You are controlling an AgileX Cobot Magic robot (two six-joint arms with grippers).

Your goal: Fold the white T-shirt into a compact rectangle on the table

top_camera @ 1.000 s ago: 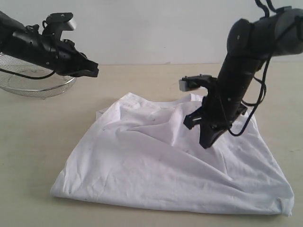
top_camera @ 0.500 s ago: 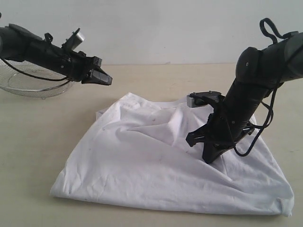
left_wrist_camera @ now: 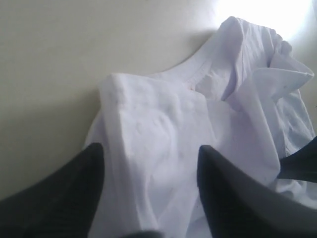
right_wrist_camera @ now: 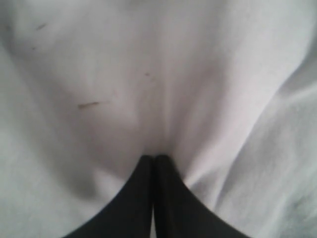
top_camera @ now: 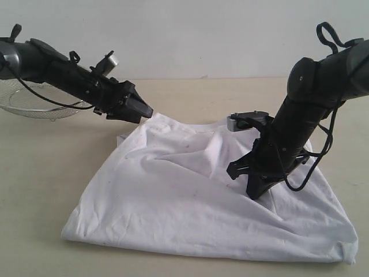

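While open, left gripper (top_camera: 145, 109) close above white T-shirt (top_camera: 190, 202) edge

Left gripper (left_wrist_camera: 149, 150) jaws spread wide apart over the rumpled white T-shirt (left_wrist_camera: 233, 119) near one plain corner, pale table (left_wrist_camera: 64, 54) bare beside it.
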